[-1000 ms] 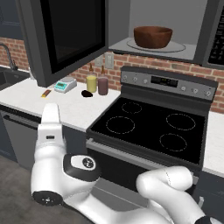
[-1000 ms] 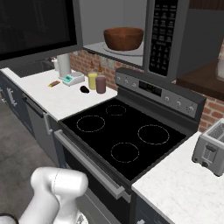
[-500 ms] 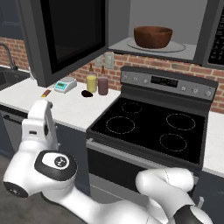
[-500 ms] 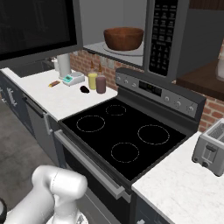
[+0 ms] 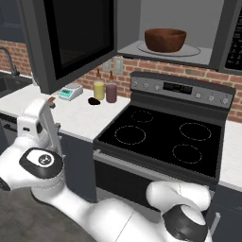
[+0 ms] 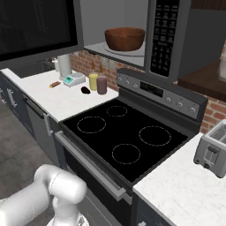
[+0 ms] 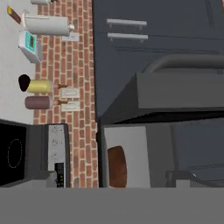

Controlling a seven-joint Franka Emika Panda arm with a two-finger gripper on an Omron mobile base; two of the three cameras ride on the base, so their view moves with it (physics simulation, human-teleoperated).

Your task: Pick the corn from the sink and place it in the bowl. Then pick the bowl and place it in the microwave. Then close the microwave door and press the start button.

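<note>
Electric range [image 5: 163,142], black glass top with four ring burners, is set between two stretches of white tabletop [image 5: 78,120]. Microwave [image 6: 167,39], over-range, dark grey, is catalogued with its keypad panel at right; the keypad markings are too small to be read. Microwave door [image 5: 71,40] is swung fully open to the left, its black window facing the room. Bowl [image 5: 165,39], reddish-brown wood, is already seated on the turntable inside the cavity; the corn cannot be made out within it from these angles. Judged progress: bowl delivered, door closing and start button outstanding. Toaster [image 6: 212,152] is stood on the right tabletop. Two small jars [image 5: 104,90], one yellow, one maroon, are stood against the brick wall, a teal kitchen scale [image 5: 70,92] near them. No brand or legible writing is found. Jaws are spread fully wide and nothing is held.
</note>
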